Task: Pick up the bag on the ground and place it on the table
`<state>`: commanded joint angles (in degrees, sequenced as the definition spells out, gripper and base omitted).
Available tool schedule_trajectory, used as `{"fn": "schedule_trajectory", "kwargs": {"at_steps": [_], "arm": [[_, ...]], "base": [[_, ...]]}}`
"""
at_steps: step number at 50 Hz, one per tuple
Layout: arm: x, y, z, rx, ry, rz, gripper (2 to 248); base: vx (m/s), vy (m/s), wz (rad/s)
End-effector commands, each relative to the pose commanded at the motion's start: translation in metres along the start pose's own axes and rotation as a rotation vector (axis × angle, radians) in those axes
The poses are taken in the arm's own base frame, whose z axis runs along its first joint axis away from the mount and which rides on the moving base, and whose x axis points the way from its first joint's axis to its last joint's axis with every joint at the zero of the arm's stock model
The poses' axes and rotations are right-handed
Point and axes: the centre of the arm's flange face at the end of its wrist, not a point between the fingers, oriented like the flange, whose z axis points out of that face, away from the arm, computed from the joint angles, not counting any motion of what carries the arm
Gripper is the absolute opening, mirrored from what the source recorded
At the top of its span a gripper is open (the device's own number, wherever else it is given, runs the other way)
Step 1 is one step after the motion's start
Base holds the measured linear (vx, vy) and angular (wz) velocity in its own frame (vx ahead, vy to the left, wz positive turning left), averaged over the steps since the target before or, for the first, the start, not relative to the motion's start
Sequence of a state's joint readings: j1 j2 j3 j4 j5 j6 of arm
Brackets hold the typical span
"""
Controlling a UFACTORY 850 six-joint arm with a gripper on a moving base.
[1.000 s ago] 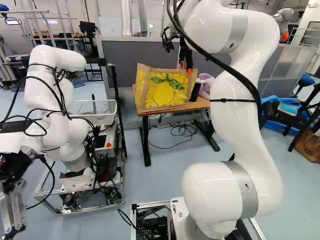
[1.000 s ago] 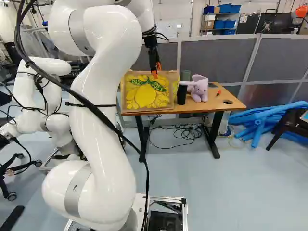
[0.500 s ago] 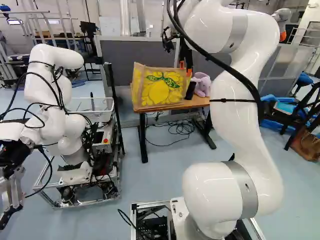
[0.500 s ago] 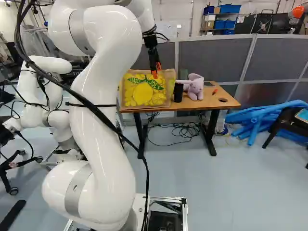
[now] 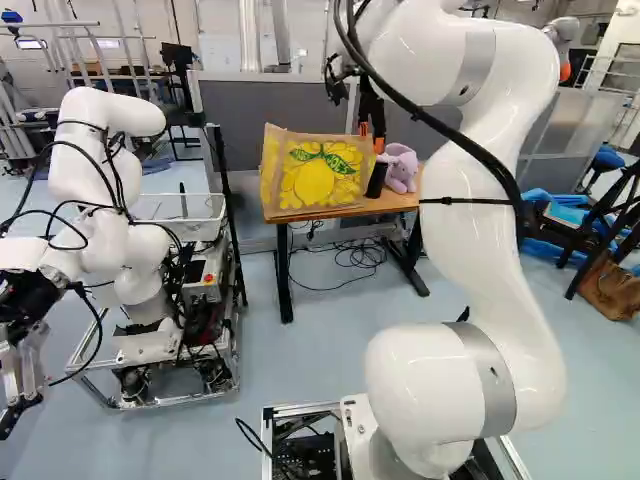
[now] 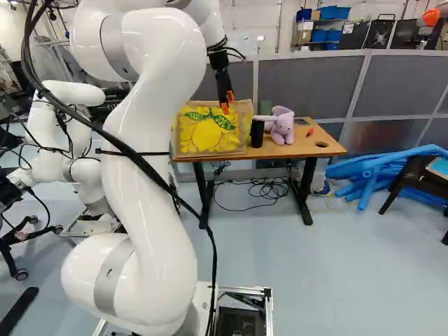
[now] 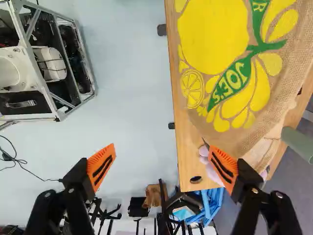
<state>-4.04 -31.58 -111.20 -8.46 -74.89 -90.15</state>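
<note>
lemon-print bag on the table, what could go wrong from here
The lemon-print bag stands close to the front edge of the table, so a nudge might tip it off. One orange pad of the open gripper looks close to the bag and could snag it. If the bag slides, it may knock the black cylinder beside it.

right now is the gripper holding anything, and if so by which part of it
Nothing is held: the gripper stands wide open with nothing clamped between its fingers, and the bag rests on the table.
</note>
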Motion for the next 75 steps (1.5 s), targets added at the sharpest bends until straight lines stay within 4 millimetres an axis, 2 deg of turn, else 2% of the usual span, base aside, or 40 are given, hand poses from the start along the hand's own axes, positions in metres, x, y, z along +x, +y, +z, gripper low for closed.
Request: {"fn": "schedule_trajectory", "kwargs": {"at_steps": [38, 75], "arm": [[0.005, -0.006, 0.012, -0.054, 0.011, 0.065, 247], [0.019, -0.028, 0.044, -0.186, 0.057, 0.234, 247]], "base": [[0.000, 0.000, 0.000], [0.000, 0.000, 0.000]]}}
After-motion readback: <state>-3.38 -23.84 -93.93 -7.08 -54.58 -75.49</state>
